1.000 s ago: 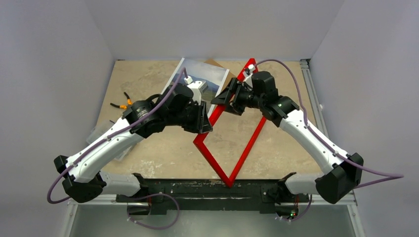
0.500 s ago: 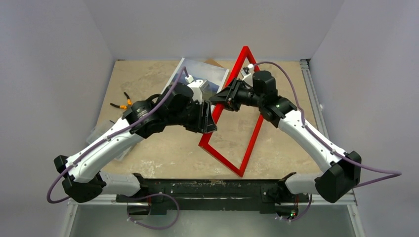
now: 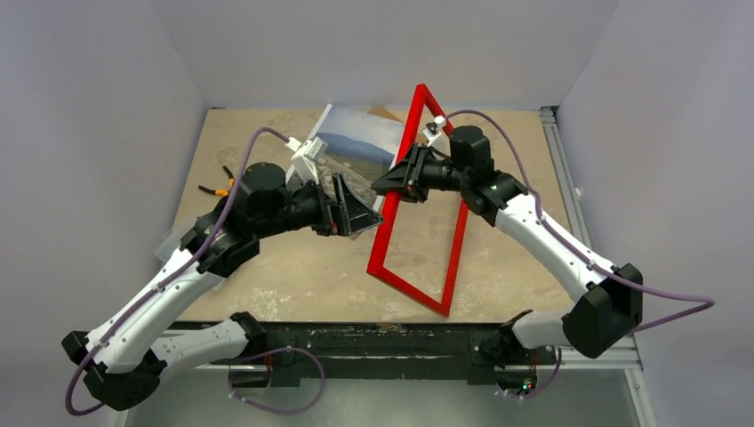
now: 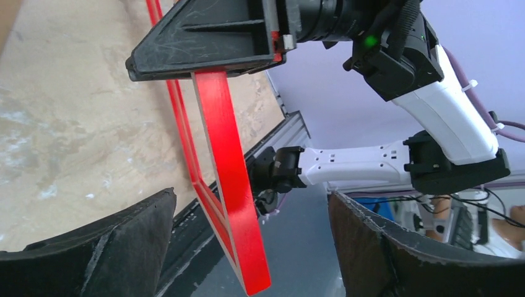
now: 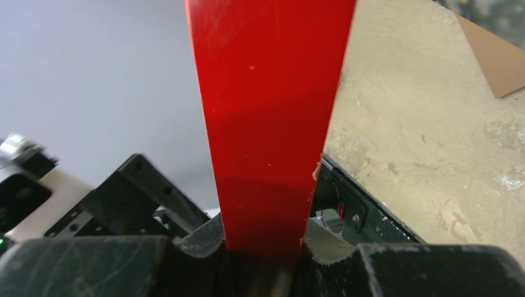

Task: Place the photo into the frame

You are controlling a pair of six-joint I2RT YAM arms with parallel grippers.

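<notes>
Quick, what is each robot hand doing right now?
Left hand: open, holding nothing.
Right hand: closed on the thin red rectangular picture frame.

The frame [image 3: 408, 291] is upright over the middle of the tabletop [image 3: 293, 267]; the photo [image 3: 356, 147] lies flat behind it, leftward.

Top cam overhead from behind; wrist cams close, share frame [image 5: 266, 124].

The red frame [image 3: 408, 288] stands tilted on edge, the landscape photo [image 3: 356, 147] lying flat behind it.
</notes>
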